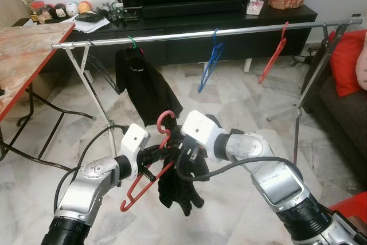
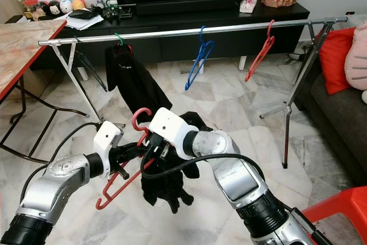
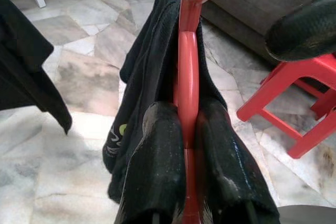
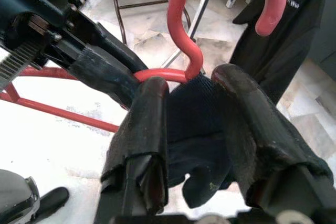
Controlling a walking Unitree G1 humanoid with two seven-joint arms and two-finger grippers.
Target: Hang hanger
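A marble floor point(image 1: 241, 90) spreads under a long metal rail point(image 1: 172, 36) on folding legs, with a black TV stand point(image 1: 189, 18) behind it and a red-edged tabletop point(image 1: 23, 55) at the robot's left. On the rail hang a black shirt point(image 1: 140, 84) on a green hanger point(image 1: 132, 42), then an empty blue hanger point(image 1: 211, 61), then an empty red hanger point(image 1: 274, 55) further right. Below and in front of the rail, both arms meet over a second red hanger, the held hanger point(image 1: 146, 179), which carries a dark cloth point(image 1: 178, 190) draped over it. The left gripper point(image 3: 181, 145) is clamped on the held hanger's red bar, one finger on each side with cloth beside them. The right gripper point(image 4: 194, 108) sits just under the hook, its fingers partly apart with the cloth between them; it pinches neither the cloth nor the plastic. The hook point(image 1: 166, 120) points up, well short of the rail.
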